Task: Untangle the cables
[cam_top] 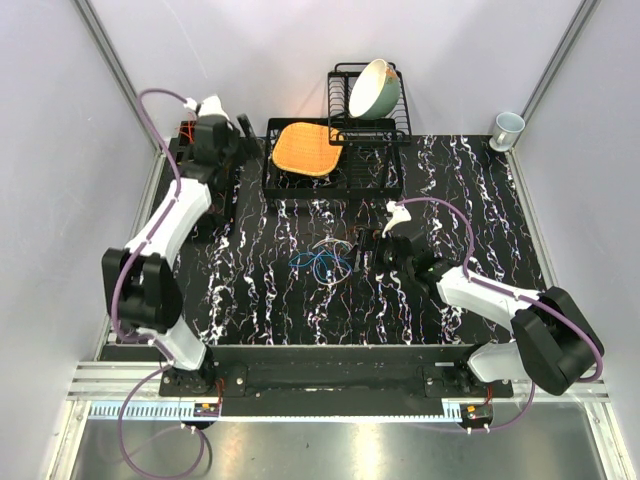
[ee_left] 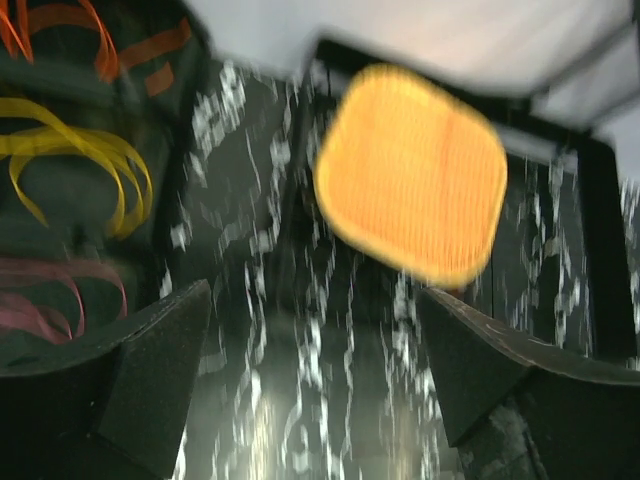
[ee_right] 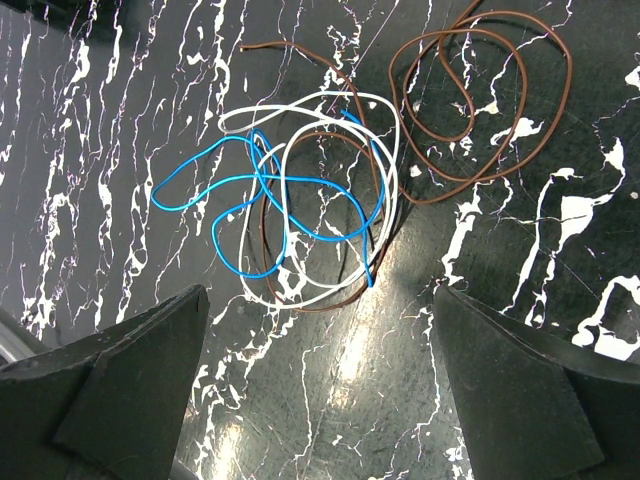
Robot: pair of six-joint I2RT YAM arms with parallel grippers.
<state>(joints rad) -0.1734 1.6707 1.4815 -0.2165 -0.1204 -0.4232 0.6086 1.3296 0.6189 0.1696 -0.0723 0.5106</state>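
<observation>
Right gripper (ee_right: 320, 300) hangs low over the marbled black counter (ee_right: 110, 130), jaws spread wide with nothing between them. Only its two dark fingers (ee_right: 130, 390) show in the wrist view, cut off by the bottom edge. Just beyond the fingertips, at the middle of the counter, lies the tangle of cables (ee_right: 300, 210): a blue cable (ee_right: 180, 175), a white cable (ee_right: 300, 98) and a brown cable (ee_right: 283, 43) looped over one another. Which strand runs on top at each crossing is hard to make out. A separate brown coil (ee_right: 478, 105) lies just beside the tangle, and whether it touches is unclear. From above, the tangle is a thin scribble whose strands cannot be sorted. The right arm stretches forward from its base toward the middle, wrist tipped down.

Left gripper (ee_left: 312, 300) is open too and holds nothing. Its wrist view is badly blurred. Orange loops (ee_left: 100, 50), yellow loops (ee_left: 90, 150) and pink loops (ee_left: 50, 300) smear along the left edge on a dark surface I cannot identify, partly cut off by the frame. Ahead of it shows an orange mat (ee_left: 410, 170), which the overhead view places in the dish rack (cam_top: 385, 170). The left arm reaches to the far left corner, well apart from the tangle. A bowl (cam_top: 375, 88) leans tilted in the rack's upper tier, and a mug (cam_top: 507, 128) stands at the far right corner.
</observation>
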